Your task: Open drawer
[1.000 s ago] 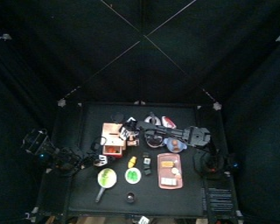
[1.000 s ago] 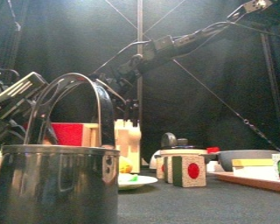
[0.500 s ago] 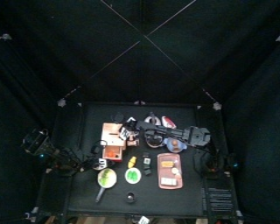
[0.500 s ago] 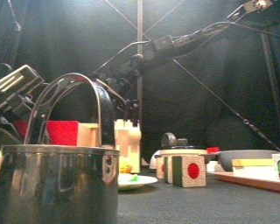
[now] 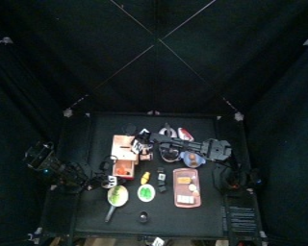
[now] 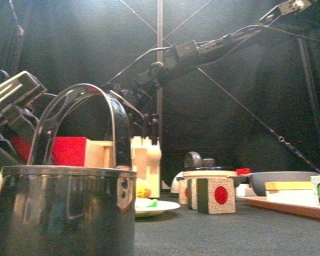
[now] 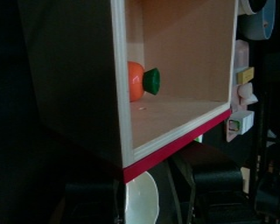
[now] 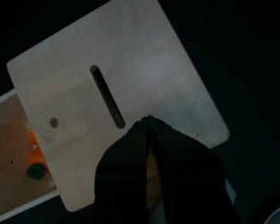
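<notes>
Pale tan wood is what I am seeing on the drawer (image 5: 123,147), a small boxy cabinet sitting left of centre on the black table (image 5: 92,130), with its orange-red sliding part (image 5: 118,169) showing on the side toward the table's front edge. From the left wrist camera I am looking into that tray: light plywood walls, a red front edge (image 7: 178,147), and a small orange thing with a green end (image 7: 142,80) lying on its floor. From the right wrist camera I am looking at a flat plywood face of the cabinet (image 8: 113,96) with a narrow dark slot (image 8: 105,92) cut in it.

My right gripper (image 8: 150,131) is pressing against that face, its jaws closed together into one point beside the slot. My left gripper (image 5: 82,178) is hanging just in front of the drawer; I cannot tell how its jaws are standing.

Right of the drawer, a row of toy sushi pieces is lying, and nearer the front a salmon oblong tray (image 5: 185,187) and a green-and-white plate (image 5: 145,192). At the table's front edge, a grey metal pail with a handle (image 6: 64,205) is standing.
</notes>
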